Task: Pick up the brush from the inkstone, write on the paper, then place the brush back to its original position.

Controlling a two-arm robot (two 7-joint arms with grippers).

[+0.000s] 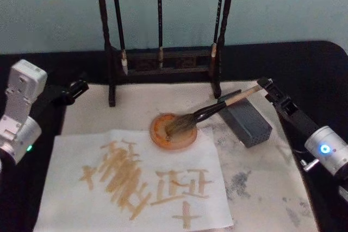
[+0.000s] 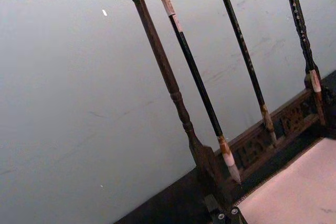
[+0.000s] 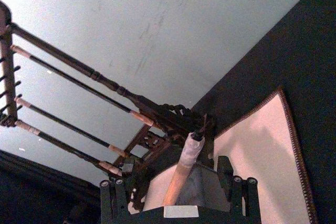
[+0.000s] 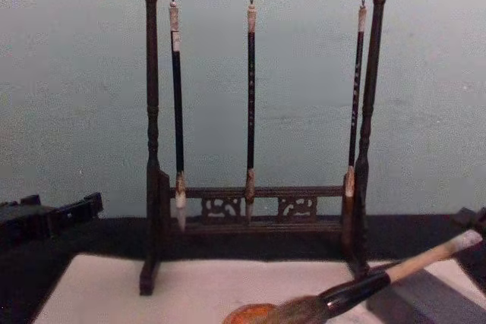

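The brush [image 1: 217,108] lies at a slant at the middle of the table. Its bushy bristle head rests on the round orange inkstone [image 1: 157,134], and its tan handle rises to the right and far side, passing over the far end of a grey block [image 1: 249,124]. The right gripper [image 1: 266,84] is at the whitish end of that handle. In the right wrist view its 2 fingers [image 3: 113,195] stand well apart with the handle running between them, so they are spread and not clamped on the brush. I cannot tell whether either finger touches the handle.

The paper [image 1: 70,156] lies flat on the near left, just beside the inkstone, and carries several tan strokes. It sits on a pale, stained felt mat [image 1: 272,188]. At the far side stands a dark wooden rack [image 4: 258,202] with 3 slim brushes [image 4: 250,96] hanging from its top bar. The left gripper [image 1: 76,88] is parked at the mat's far left corner.
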